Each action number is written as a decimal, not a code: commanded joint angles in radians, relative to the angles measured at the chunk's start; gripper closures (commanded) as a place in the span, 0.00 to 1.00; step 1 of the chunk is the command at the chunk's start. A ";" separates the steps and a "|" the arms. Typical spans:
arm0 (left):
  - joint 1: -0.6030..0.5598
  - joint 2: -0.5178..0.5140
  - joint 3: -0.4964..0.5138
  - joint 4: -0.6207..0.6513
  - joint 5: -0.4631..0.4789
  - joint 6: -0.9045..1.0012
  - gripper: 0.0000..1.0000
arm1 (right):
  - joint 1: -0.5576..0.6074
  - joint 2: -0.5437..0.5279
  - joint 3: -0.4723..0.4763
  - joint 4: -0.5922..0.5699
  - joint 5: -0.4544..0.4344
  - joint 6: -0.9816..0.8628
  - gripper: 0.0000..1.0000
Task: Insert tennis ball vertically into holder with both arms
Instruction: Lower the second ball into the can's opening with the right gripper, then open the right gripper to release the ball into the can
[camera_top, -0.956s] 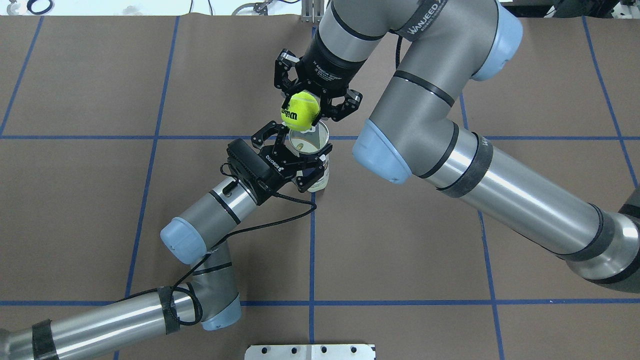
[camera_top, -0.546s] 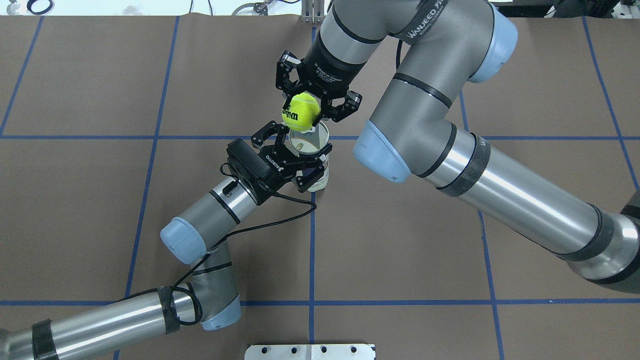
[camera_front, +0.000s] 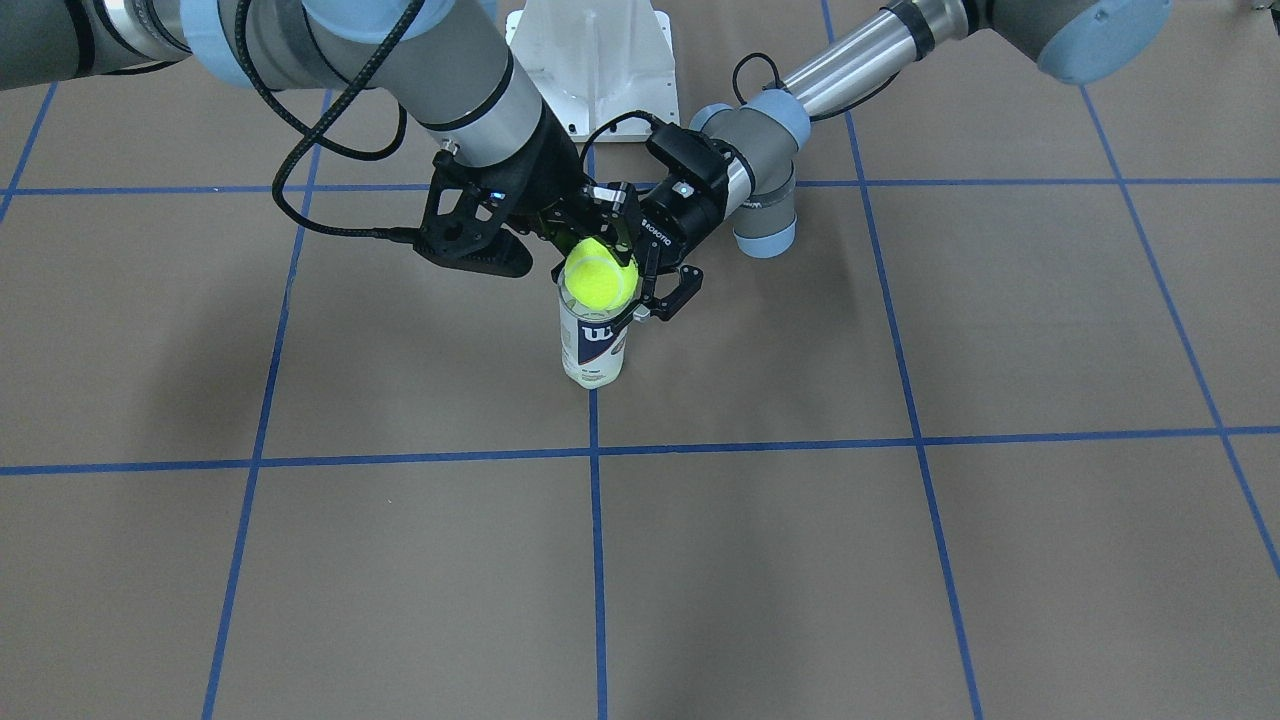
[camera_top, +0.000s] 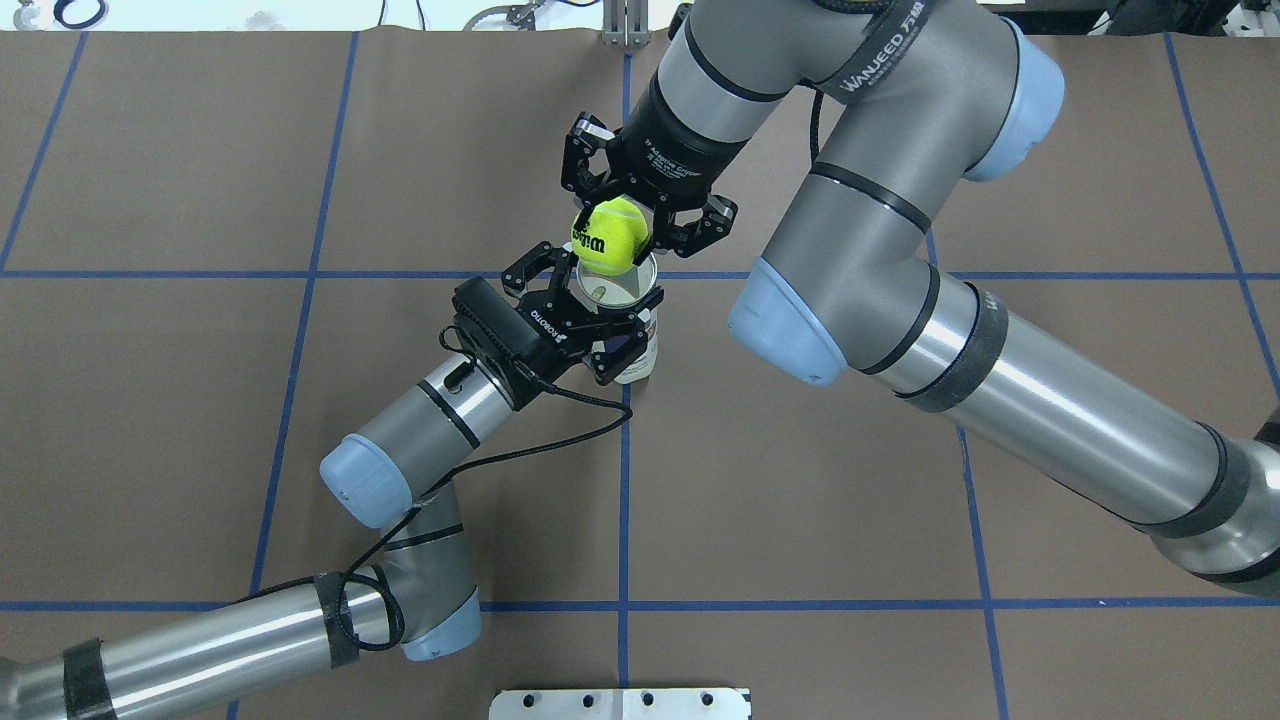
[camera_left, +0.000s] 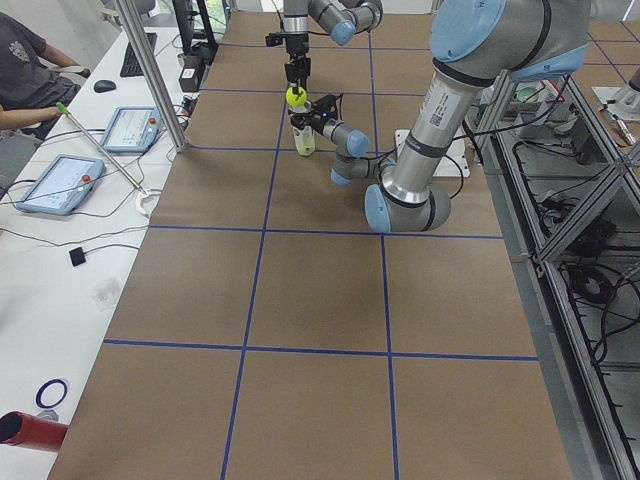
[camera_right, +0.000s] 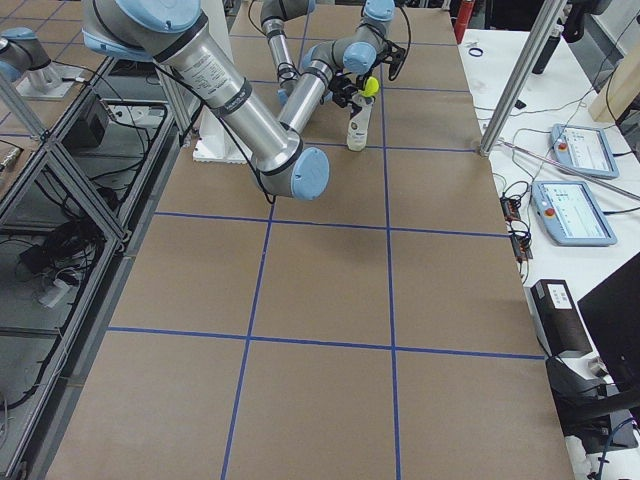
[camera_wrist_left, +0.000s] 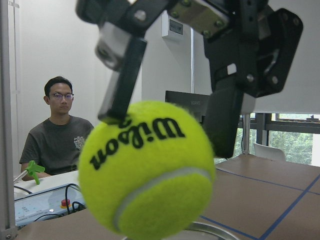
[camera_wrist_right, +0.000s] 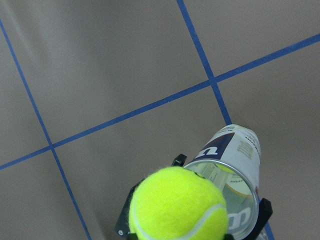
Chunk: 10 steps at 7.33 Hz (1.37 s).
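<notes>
We see the right gripper (camera_top: 612, 228) pinching the yellow tennis ball (camera_top: 608, 236) just above the open top of the holder (camera_front: 593, 340), a bit off to one side. The left gripper (camera_top: 600, 320) squeezes the holder near its top. The holder stands upright on the brown table (camera_top: 800, 480)

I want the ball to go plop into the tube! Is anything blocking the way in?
Nothing visible blocks it. The holder stands upright, its mouth open with no lid on it. The left tool grips its side, not across the opening. The tennis ball, pinched in the right tool, hangs over the far edge of the rim.
</notes>
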 joint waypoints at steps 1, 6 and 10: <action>0.001 0.000 0.000 0.002 0.000 0.001 0.13 | -0.006 -0.013 -0.003 0.003 -0.002 0.000 1.00; 0.001 -0.003 0.000 0.002 0.000 0.001 0.13 | -0.007 -0.013 0.011 0.000 0.004 0.001 0.02; -0.006 -0.028 -0.040 0.003 0.005 -0.001 0.00 | 0.037 -0.045 0.003 0.003 0.003 -0.017 0.02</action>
